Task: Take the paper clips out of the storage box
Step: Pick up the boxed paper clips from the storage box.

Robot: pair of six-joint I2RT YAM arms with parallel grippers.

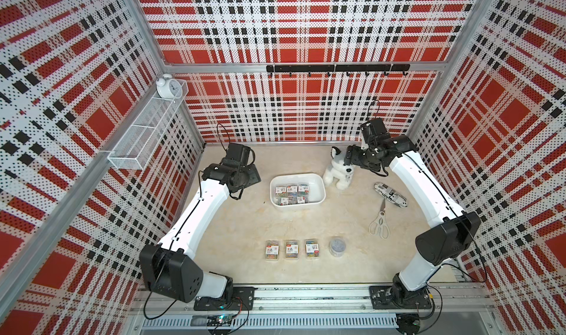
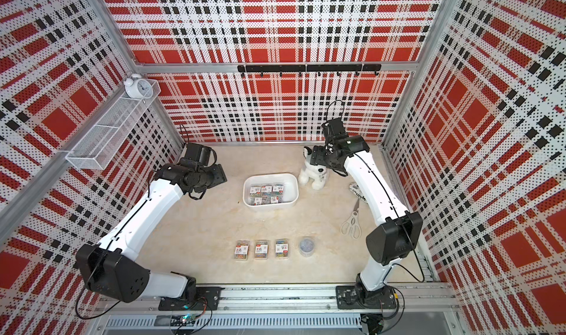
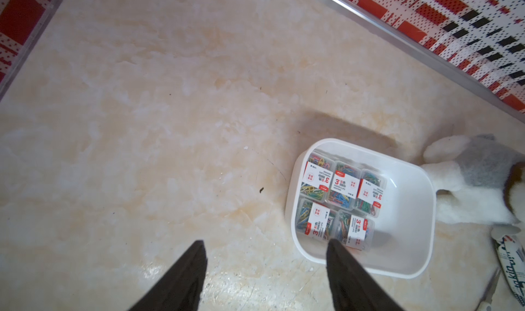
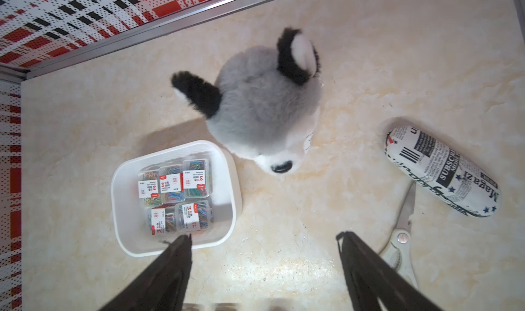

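Top views both showed the beige surface (image 1: 232, 226) and, toward the back wall, the white storage box (image 1: 317, 189). The left tool (image 3: 265, 242) hung over the surface just beside the box, jaws spread, nothing between them. The right tool (image 4: 263, 235) hung at the other side, also spread and empty. Inside the box lay five cases of paper clips (image 3: 338, 198), three in one row and two in the next. Near the front rail, well apart from the box, stood three cases (image 1: 292, 249) in a line, with the small round tub (image 1: 337, 246) at its end. I judged the task almost half done: five cases were left to take out.
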